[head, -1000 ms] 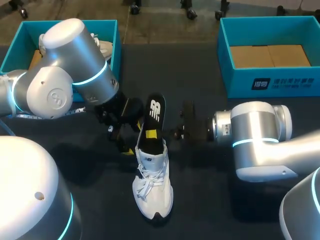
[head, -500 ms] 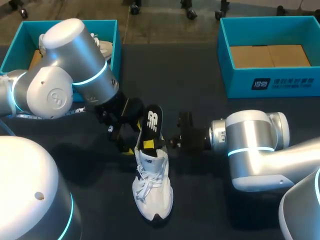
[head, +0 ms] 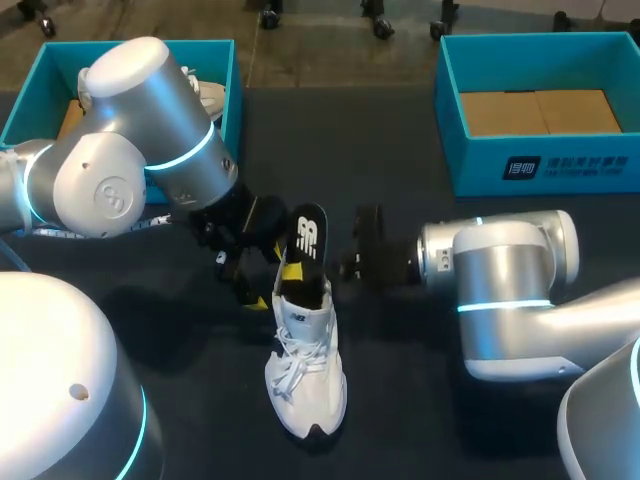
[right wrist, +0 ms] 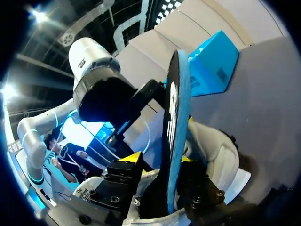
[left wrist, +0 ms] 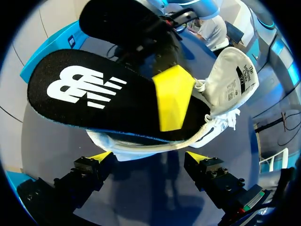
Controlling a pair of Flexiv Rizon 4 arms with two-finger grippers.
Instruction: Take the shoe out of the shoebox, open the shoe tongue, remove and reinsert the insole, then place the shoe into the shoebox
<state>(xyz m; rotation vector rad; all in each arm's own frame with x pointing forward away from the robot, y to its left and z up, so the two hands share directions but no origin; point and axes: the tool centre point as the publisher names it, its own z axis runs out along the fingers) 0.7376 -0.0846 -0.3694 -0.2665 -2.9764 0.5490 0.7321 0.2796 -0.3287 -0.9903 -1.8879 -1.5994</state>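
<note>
A dark, matte worktop (head: 330,140) fills the scene. The left arm (head: 130,150) comes in over the near-left part of it, and the right arm (head: 510,290) lies low across the right side, pointing toward the middle.

Two teal shoeboxes stand at the far edge, well apart. The right shoebox (head: 540,165) shows only its brown cardboard floor. The left shoebox (head: 215,47) is partly hidden by the left arm, and part of a second white shoe (head: 208,98) shows inside it.

The white shoe (head: 305,370) rests on the worktop between the two arms, outside both boxes, with its toe toward the robot. Its tongue (left wrist: 233,77) stands up at the opening. The black insole (head: 305,245), with a white logo and a yellow patch, sticks up at a tilt from the shoe's opening, its front end down inside.

The left claw (left wrist: 146,157) hangs just beside the heel, its fingers spread and holding nothing. The right claw (right wrist: 160,159) is right at the insole, seen edge-on. I cannot tell whether it grips it.
</note>
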